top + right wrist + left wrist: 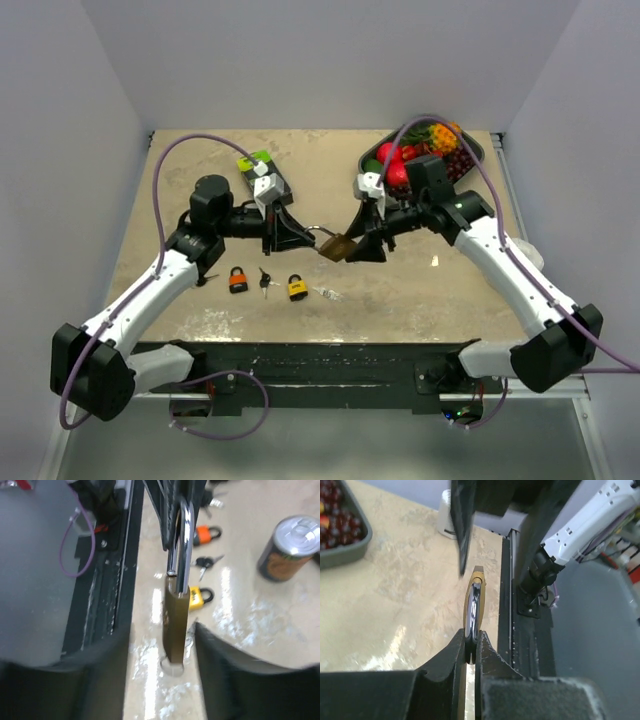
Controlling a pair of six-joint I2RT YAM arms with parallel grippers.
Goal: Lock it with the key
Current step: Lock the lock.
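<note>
A brass padlock with a chrome shackle hangs in the air between my two grippers, above the table's middle. My left gripper is shut on the shackle, which its fingertips pinch. My right gripper is open. In the right wrist view its jaws stand wide on either side of the padlock's body without touching it. A pale round thing shows at the padlock's lower end; I cannot tell whether it is a key. A loose bunch of keys lies on the table.
An orange padlock, a yellow padlock and a small key lie near the front edge. A dark tray of fruit stands back right. A black and green device lies at the back. A can stands nearby.
</note>
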